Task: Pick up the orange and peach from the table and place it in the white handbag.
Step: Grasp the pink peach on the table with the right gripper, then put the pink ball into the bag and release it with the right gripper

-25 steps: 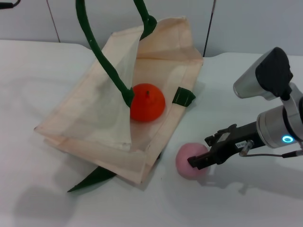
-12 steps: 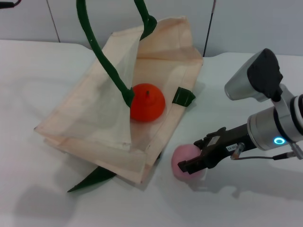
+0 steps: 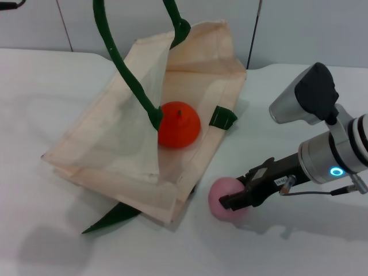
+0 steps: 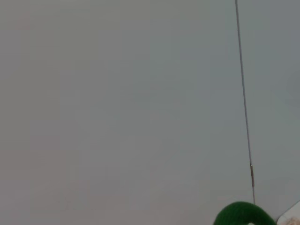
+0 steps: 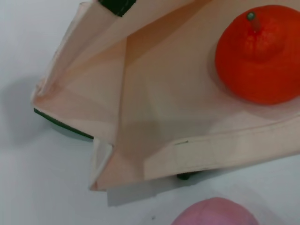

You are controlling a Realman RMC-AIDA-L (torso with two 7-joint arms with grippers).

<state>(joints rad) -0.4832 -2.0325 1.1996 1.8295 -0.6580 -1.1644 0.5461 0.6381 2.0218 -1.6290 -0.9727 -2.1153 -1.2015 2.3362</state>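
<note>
On the white table [image 3: 52,92], the right gripper [image 3: 234,202] reached in from the right and sat low against the peach [image 3: 225,196], its dark fingers at the fruit's right side; whether they had closed on it could not be told. The peach rested on the table just off the near right corner of the white handbag [image 3: 115,144], close to the bag's edge but outside it. The orange [image 3: 179,124] already lay inside the bag, on the lower panel, beside one green handle [image 3: 123,69] that rose out of the top of the head view and held the upper flap open. The left gripper was out of sight; its wrist camera caught only a blank wall and a curve of green rope. Judged from this, the round peach could roll toward the bag or squirt free if the fingers pinched off-centre, and a low carry might snag the bag's raised near edge.
</note>
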